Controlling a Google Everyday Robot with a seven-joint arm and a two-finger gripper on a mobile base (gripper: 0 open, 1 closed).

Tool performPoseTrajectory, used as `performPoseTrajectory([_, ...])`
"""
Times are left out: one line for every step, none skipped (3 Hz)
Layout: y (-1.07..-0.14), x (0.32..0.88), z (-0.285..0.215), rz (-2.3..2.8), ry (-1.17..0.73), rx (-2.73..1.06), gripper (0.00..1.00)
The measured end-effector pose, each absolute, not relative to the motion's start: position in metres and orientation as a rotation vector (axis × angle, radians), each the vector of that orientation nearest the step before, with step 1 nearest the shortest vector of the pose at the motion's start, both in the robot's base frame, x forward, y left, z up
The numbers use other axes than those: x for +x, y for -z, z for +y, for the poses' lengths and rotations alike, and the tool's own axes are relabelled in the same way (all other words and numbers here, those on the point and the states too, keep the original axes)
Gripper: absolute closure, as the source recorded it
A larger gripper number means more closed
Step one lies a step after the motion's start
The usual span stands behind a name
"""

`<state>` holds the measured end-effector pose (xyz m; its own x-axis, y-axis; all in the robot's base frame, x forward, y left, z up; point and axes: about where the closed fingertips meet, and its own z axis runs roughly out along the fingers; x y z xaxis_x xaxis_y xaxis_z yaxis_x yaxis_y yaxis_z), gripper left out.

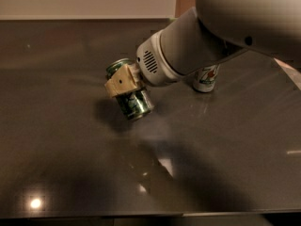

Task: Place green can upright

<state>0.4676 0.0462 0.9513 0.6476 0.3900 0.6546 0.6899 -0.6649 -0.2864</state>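
The dark green can [135, 103] is tilted, its silver bottom end pointing down toward me and its top showing behind the gripper. My gripper [123, 83], with tan fingers [119, 84], is shut on the green can around its middle and holds it over the middle of the dark grey table [70, 164]. The can's lower end is clear of the table. The thick white arm reaches in from the upper right.
A pale whitish can with green and red marks [205, 78] stands upright behind the arm at the right. A light wall runs along the table's far edge. The table's front edge is at the bottom of the view.
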Motion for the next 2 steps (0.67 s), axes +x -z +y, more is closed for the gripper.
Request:
performPoseTrajectory([-0.9515, 0.4676, 0.0462, -0.842, 0.763, -2.345, 1.00])
performPoseTrajectory([-0.9567, 0.4656, 0.0474, -0.867, 0.802, -2.311, 1.00])
